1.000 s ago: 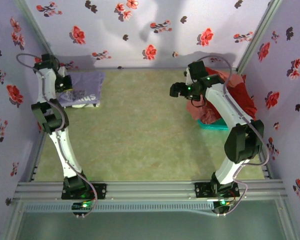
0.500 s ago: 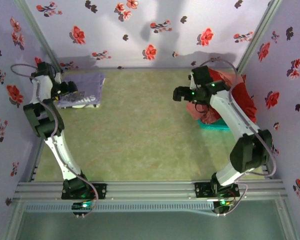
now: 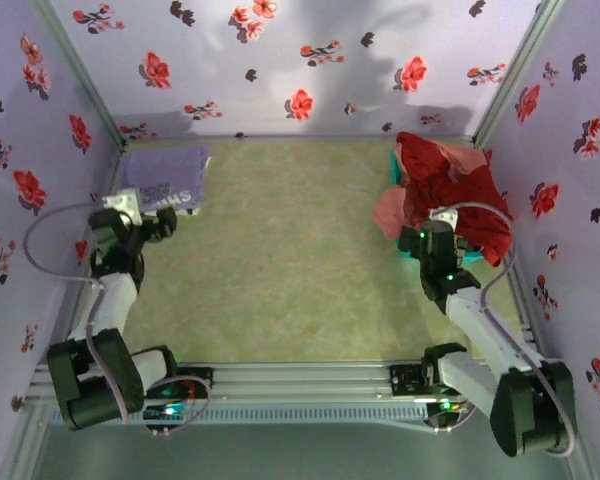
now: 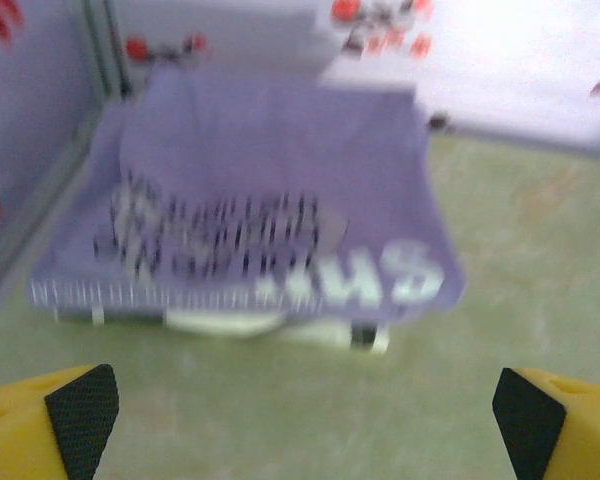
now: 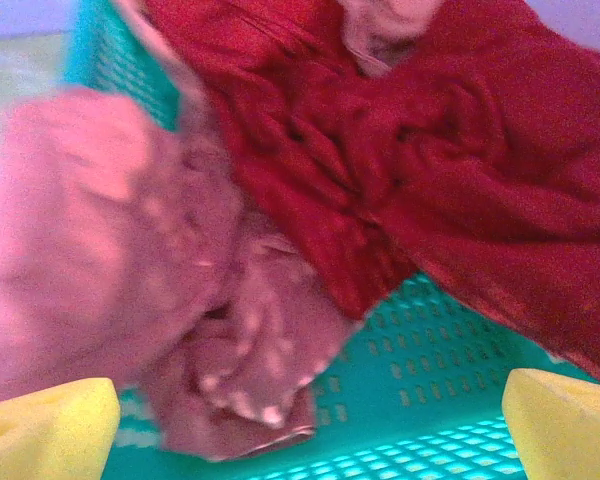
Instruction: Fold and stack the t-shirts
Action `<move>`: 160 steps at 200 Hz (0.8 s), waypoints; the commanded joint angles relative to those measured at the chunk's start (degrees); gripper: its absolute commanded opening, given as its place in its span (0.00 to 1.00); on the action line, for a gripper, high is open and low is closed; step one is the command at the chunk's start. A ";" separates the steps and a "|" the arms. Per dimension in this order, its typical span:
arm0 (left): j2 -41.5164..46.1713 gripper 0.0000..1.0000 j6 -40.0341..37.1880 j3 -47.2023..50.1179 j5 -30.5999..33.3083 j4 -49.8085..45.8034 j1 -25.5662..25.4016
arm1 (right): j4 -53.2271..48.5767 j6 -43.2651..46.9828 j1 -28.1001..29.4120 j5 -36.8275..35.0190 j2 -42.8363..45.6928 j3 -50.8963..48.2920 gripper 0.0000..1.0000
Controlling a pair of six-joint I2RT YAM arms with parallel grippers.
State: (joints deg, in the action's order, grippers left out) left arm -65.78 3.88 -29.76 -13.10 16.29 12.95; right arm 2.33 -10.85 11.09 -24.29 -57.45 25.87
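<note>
Purple shirt (image 4: 270, 170): matt cloth, white print. Red shirt (image 5: 450, 170): creased matt cloth. Basket (image 5: 420, 400): perforated teal plastic, slight sheen. Table (image 3: 280, 260): matt.

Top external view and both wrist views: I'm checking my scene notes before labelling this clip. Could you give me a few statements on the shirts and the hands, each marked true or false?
1. The folded lavender-purple t-shirt with white lettering lies at the far left corner of the green table. True.
2. The left hand is shut on that shirt. False: it is open and empty, short of the shirt.
3. The crumpled red t-shirt is heaped in the teal plastic basket. True.
4. The pink t-shirt lies spread flat on the table. False: it is bunched and drapes over the basket's rim.
5. The right hand is open. True.
</note>
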 commanded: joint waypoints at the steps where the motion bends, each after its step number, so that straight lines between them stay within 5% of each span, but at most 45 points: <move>1: -2.06 0.99 -2.66 3.67 3.07 14.24 -1.93 | 21.93 3.65 -2.10 -5.08 -5.22 -4.27 0.99; 20: -8.24 0.99 5.92 7.12 5.16 25.21 -2.07 | 30.03 6.19 -2.98 -4.76 -11.78 -5.75 0.99; 31: -10.27 0.99 3.95 6.36 4.27 23.22 -2.90 | 35.30 6.97 -3.60 -2.51 -15.52 -6.63 0.99; 63: -17.17 0.99 3.32 12.29 8.78 40.53 -5.13 | 42.01 7.77 -5.59 4.19 -22.78 -4.99 0.99; 100: -23.67 0.99 0.61 15.06 8.13 50.09 -7.27 | 50.41 7.33 -6.96 7.85 -31.05 -5.45 0.99; 135: -22.21 0.99 -0.58 7.94 13.75 35.26 -9.40 | 44.42 5.25 -10.32 14.34 -30.96 -2.45 0.99; 160: -22.55 0.99 -3.58 7.08 19.61 34.18 -12.95 | 44.72 5.40 -10.33 14.30 -30.94 -2.75 0.99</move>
State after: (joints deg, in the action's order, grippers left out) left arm -87.96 4.05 -20.78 -0.08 52.03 2.13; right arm 53.54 -2.07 1.26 -15.49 -86.17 23.75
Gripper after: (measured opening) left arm 0.989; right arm 0.993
